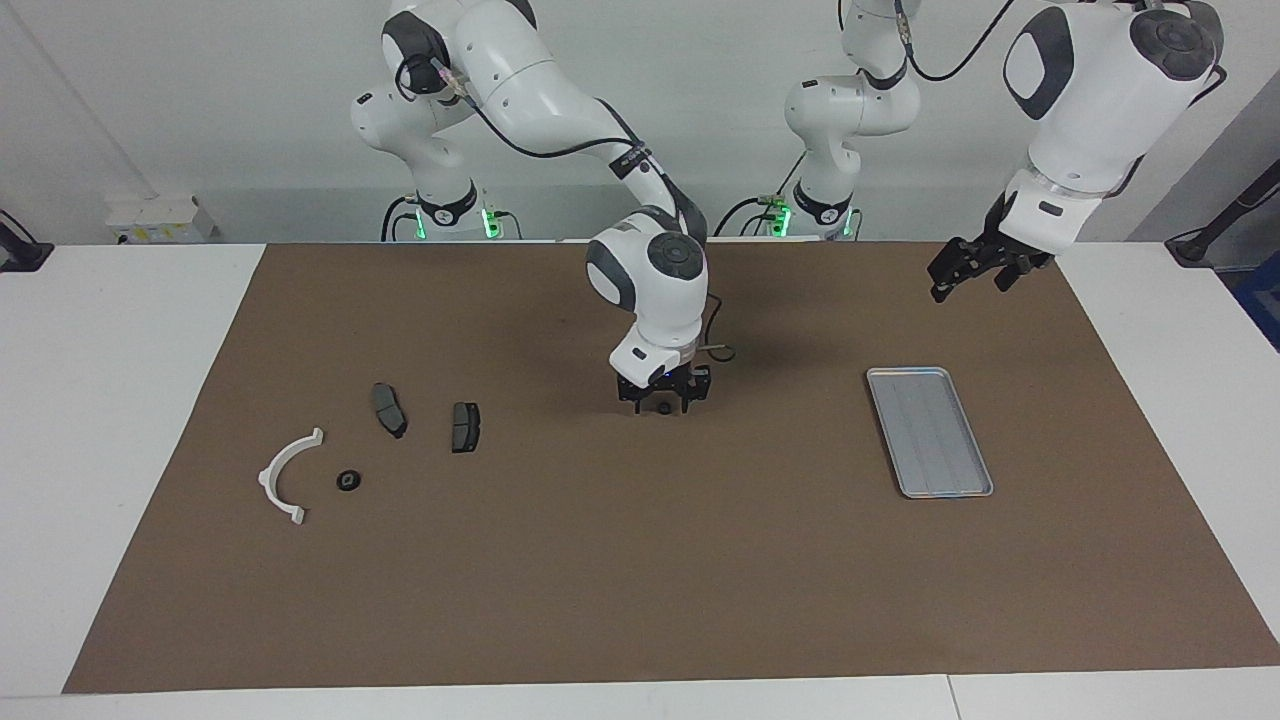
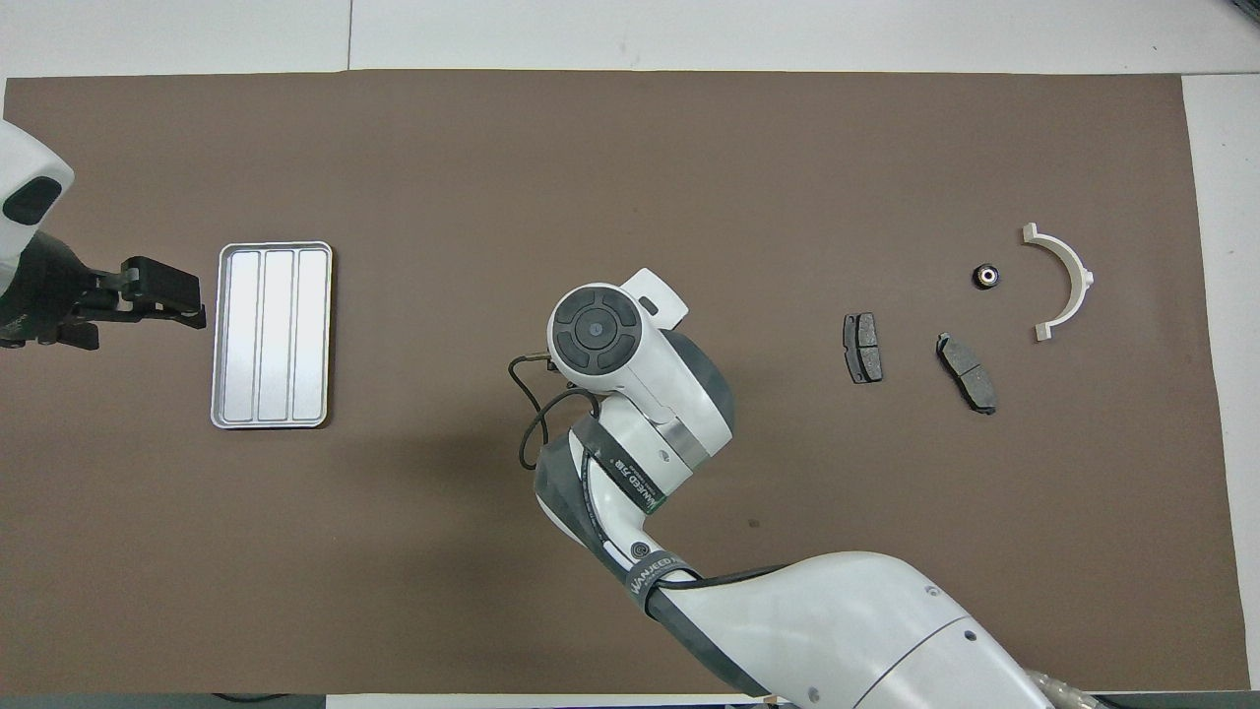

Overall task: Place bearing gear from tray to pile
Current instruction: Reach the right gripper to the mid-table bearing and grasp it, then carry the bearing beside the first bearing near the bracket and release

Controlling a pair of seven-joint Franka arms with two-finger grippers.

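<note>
Counting clock hours from above, with twelve pointing away from the robots, we see the right claw lowered to the brown mat at the middle of the table. Its fingers stand wide on either side of the small dark bearing gear, which lies on the mat between them. We find the tray well apart at the gear's nine o'clock. The pile sits well apart at three o'clock: a white bracket, two dark pads and a second gear. The left claw waits raised at the tray's nine o'clock, fingers wide and holding nothing.
</note>
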